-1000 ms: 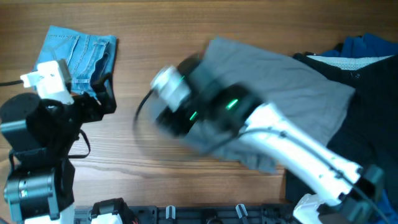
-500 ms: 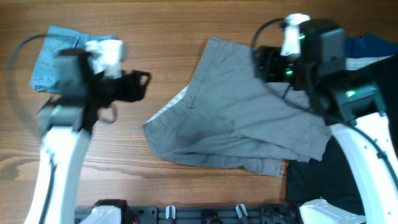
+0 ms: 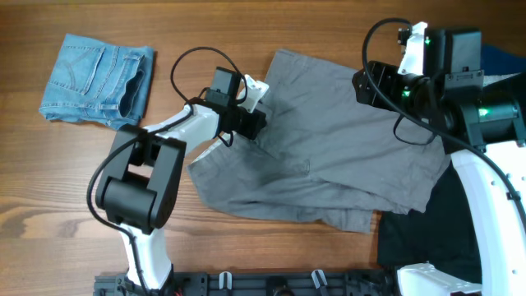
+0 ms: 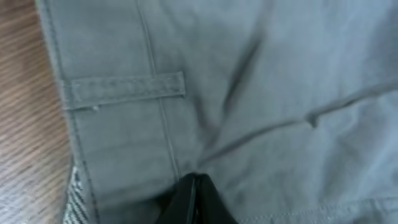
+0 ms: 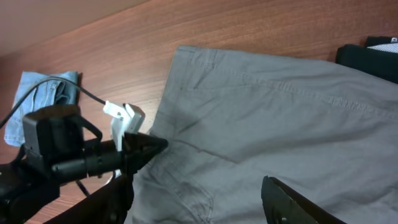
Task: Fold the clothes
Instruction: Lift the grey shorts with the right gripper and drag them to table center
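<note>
The mid-grey shorts (image 3: pixel 329 156) lie spread and creased across the middle of the table, with the waistband (image 4: pixel 112 87) and a belt loop toward the left. My left gripper (image 3: pixel 256 123) is low at that waistband edge. In the left wrist view its black fingertips (image 4: pixel 194 182) are pressed together, and creases in the cloth run into them. My right gripper (image 3: pixel 363 86) hovers above the shorts' far right part. Its fingers (image 5: pixel 298 202) stand wide apart over the grey cloth (image 5: pixel 261 124), holding nothing.
Folded light-blue denim shorts (image 3: pixel 97 80) lie at the far left. A black garment (image 3: pixel 431 242) and a bright-blue one (image 3: pixel 503 59) are heaped at the right edge, partly under the right arm. Bare wood (image 3: pixel 49 214) shows at the front left.
My left arm swung in from the left side to the grey shorts' waistband and shut there. The right arm swept across above the shorts to their far right part and then held, still open.
</note>
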Action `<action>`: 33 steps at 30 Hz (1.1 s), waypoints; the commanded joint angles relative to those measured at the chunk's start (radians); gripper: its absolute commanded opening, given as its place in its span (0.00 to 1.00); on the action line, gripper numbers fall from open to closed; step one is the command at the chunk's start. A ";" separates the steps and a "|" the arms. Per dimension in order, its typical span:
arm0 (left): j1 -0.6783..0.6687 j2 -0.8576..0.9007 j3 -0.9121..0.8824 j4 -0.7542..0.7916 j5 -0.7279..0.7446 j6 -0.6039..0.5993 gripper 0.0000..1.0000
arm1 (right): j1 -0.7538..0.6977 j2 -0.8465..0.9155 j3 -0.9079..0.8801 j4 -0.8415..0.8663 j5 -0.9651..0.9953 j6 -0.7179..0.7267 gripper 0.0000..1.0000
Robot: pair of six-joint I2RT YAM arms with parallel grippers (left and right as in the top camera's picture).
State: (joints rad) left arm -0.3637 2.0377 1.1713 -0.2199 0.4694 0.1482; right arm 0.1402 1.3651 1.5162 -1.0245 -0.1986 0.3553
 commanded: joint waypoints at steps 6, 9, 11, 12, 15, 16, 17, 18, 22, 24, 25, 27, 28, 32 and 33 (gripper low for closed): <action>0.159 0.137 0.006 0.006 -0.595 -0.395 0.11 | -0.004 0.073 0.008 -0.029 0.007 0.011 0.66; 0.349 0.135 0.031 0.028 -0.541 -0.487 0.04 | -0.004 0.093 0.007 -0.051 0.034 0.011 0.66; 0.452 0.133 0.069 0.022 -0.420 -0.484 0.04 | -0.004 0.110 0.005 -0.060 0.047 0.010 0.66; 0.495 0.128 0.089 0.013 -0.336 -0.463 0.04 | -0.004 0.117 0.000 -0.061 0.048 0.010 0.67; 0.560 0.089 0.127 -0.020 -0.142 -0.384 0.09 | -0.003 0.162 -0.040 -0.058 0.048 0.011 0.67; 0.562 0.074 0.129 -0.024 -0.122 -0.365 0.11 | -0.003 0.180 -0.051 -0.058 0.047 0.011 0.67; 0.561 0.051 0.129 -0.033 -0.104 -0.344 0.13 | -0.003 0.207 -0.062 -0.059 0.040 0.011 0.67; 0.557 0.027 0.129 -0.046 -0.099 -0.327 0.16 | -0.003 0.235 -0.071 -0.054 0.030 0.010 0.66; 0.551 -0.111 0.129 -0.116 -0.099 -0.308 0.27 | 0.005 0.373 -0.106 0.008 -0.093 -0.084 0.54; 0.551 -0.178 0.129 -0.147 -0.099 -0.308 0.29 | 0.013 0.435 -0.111 0.018 -0.096 -0.095 0.55; 0.551 -0.204 0.129 -0.161 -0.099 -0.308 0.31 | 0.016 0.462 -0.111 0.023 -0.096 -0.097 0.57; 0.551 -0.289 0.129 -0.220 -0.099 -0.307 0.38 | 0.027 0.532 -0.111 0.055 -0.129 -0.134 0.62; 0.551 -0.323 0.129 -0.251 -0.099 -0.295 0.43 | 0.031 0.556 -0.111 0.068 -0.155 -0.148 0.61; 0.551 -0.453 0.129 -0.471 -0.099 -0.231 0.48 | 0.050 0.608 -0.111 0.049 -0.348 -0.295 0.49; 0.551 -0.462 0.129 -0.512 -0.099 -0.209 0.48 | 0.061 0.608 -0.111 0.028 -0.349 -0.304 0.50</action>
State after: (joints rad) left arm 0.1871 1.6192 1.3045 -0.6552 0.3634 -0.1345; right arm 0.1749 1.9656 1.4097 -0.9657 -0.4198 0.1596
